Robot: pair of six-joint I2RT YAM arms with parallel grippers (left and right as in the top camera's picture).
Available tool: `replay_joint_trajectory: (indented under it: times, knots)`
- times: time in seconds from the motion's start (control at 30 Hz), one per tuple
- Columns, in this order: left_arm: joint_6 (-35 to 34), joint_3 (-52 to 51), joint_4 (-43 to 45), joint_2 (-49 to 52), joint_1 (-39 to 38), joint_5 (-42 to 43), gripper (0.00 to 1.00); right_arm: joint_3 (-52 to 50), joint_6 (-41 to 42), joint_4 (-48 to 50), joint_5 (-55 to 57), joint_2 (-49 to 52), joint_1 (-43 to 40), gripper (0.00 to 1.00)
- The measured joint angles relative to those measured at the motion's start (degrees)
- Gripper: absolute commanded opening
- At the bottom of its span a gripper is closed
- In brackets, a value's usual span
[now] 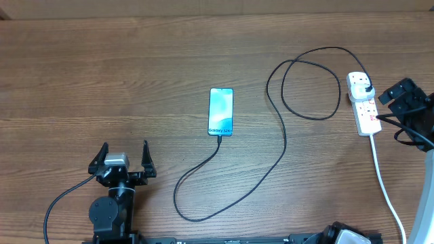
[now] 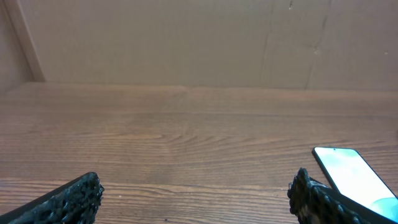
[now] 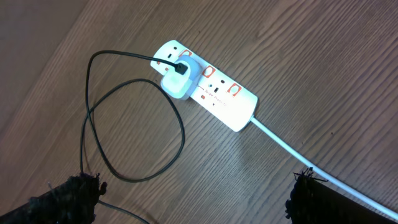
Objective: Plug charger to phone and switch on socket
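we find the phone (image 1: 221, 111) mid-desk, the charger (image 1: 271, 169) apparently seated in it and in the socket (image 1: 363, 103) by the right edge. right gripper (image 3: 193, 199) hovers near, fingers apart, presumably for a switch (image 3: 209, 70); left gripper (image 1: 124, 145) rests, fingers apart.

The left and far parts of the table (image 1: 102, 61) are bare wood up to the back wall (image 2: 186, 43). Ahead of the left gripper (image 1: 124, 146) lies only the phone (image 1: 221, 111), off to its right. The charger (image 1: 285, 139) hinders most: from the phone's near end it sweeps toward the front edge, climbs the middle right and loops just beside the socket (image 1: 363, 105). A free lane runs between phone and that rising stretch. The white cord (image 1: 383, 179) trails frontward along the right. From above, the socket's top is open to the right gripper (image 3: 196, 199) save for the plug (image 3: 180, 78) at its far end.
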Motion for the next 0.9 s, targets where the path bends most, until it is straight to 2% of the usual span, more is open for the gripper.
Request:
replay_joint_trajectory:
  times: [0.67,0.9]
  knots:
    - [0.0,0.0,0.0,0.0,0.0,0.0,1.00,0.0,0.0,0.3,0.0,0.0,0.0,1.00]
    - [0.0,0.0,0.0,0.0,0.0,0.0,1.00,-1.8,0.0,8.3,-0.2,-0.7,0.7,1.00]
